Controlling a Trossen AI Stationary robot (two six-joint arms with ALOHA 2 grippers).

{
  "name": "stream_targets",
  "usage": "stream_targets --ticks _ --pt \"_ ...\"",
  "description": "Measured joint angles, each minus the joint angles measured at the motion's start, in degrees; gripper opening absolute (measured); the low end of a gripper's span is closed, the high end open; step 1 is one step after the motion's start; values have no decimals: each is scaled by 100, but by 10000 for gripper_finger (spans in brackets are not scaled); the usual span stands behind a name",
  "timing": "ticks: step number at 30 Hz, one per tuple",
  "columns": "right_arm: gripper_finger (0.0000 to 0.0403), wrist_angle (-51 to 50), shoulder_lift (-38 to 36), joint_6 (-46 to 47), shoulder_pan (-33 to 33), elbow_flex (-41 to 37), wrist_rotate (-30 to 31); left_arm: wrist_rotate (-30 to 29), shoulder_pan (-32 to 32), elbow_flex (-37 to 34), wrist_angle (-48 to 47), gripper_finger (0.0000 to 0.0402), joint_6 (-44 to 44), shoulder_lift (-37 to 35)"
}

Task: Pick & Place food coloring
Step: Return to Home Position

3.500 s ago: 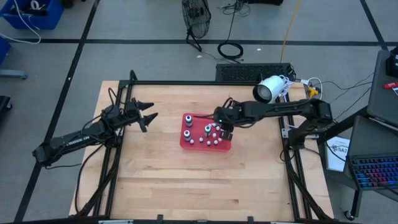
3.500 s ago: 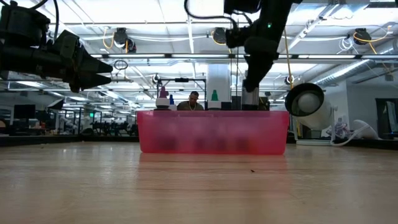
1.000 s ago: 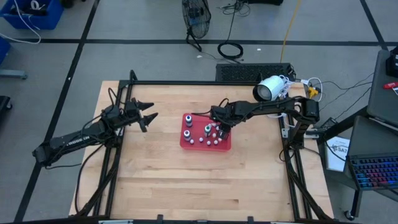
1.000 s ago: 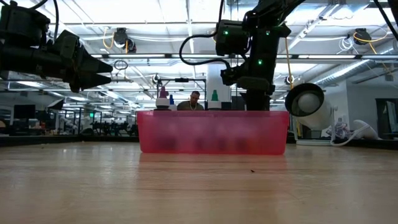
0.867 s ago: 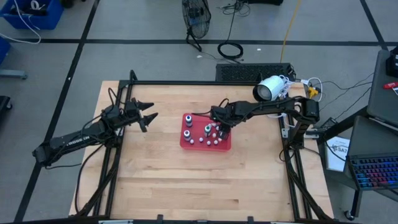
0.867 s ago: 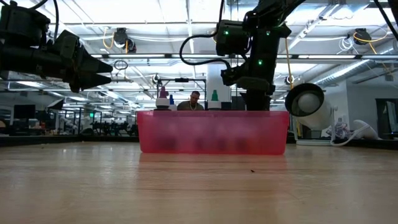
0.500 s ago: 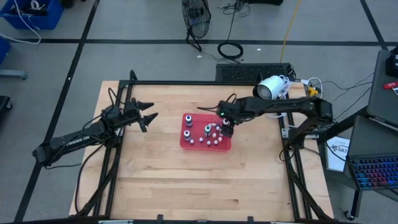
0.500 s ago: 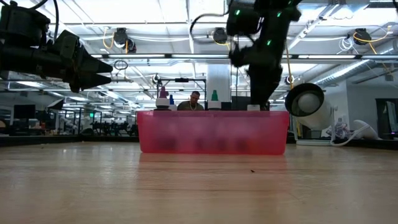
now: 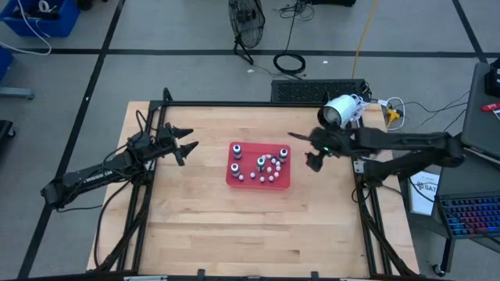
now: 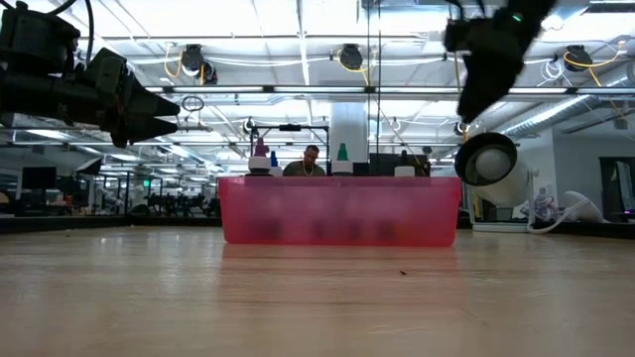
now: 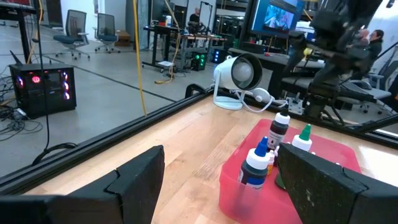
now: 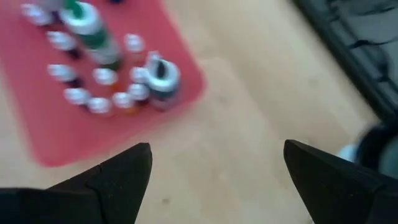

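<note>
The counter [image 9: 234, 230] is bare all along the near side and on either side of the bin [image 9: 250, 153]. Inside, bottles [image 9: 262, 163] crowd the right half and line the left wall, tall ones poking above the rim, so there's only a thin gap between. The right gripper [image 9: 312, 162] hangs just right of it with its fingers spread, and the left gripper [image 9: 188, 148] is well off to the left.

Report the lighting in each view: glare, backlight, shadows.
Low view: bright ceiling lights backlight the scene, so the left gripper reads as a dark silhouette and the red bin glows through. High view: even light, no glare on the table, faint shadows only. Left wrist view: a lit screen shines in the background.
</note>
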Motion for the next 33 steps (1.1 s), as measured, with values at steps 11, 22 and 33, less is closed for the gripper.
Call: stream_targets --ticks 11,22,33 --pt "347 2659 -2871 740 35 -3034 -37 0 0 0 -1 306 0 0" --pt "349 6242 -4654 -152 35 -5206 -944 0 -2 0 -1 306 0 0" --pt "350 6326 -4947 -630 35 -5728 -1588 2 0 0 -2 306 0 0"
